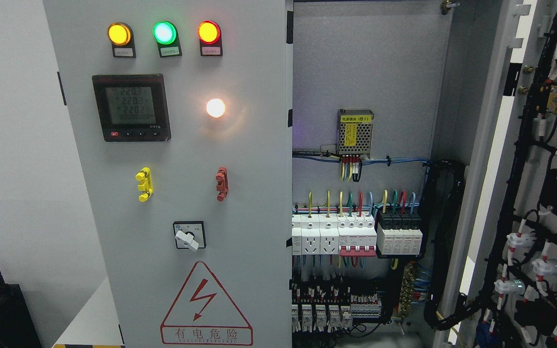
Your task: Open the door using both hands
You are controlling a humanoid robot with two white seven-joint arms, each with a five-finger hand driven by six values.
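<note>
In the head view, neither robot hand shows, so the state of the fingers cannot be told. The left door [182, 193] stands closed, carrying three indicator lamps [164, 33], a digital meter [131, 107], a rotary switch [187, 237] and a red warning triangle [206, 304]. The right door [539, 183] is swung wide open, its inner wiring facing the camera. Between them, breakers [356, 234] and what seems a small power supply [355, 125] sit exposed

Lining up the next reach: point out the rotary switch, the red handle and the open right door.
Rotary switch [187, 239], head view, white knob.
Red handle [221, 183], head view, middle.
Right door [551, 203], head view, wired inner face.
</note>
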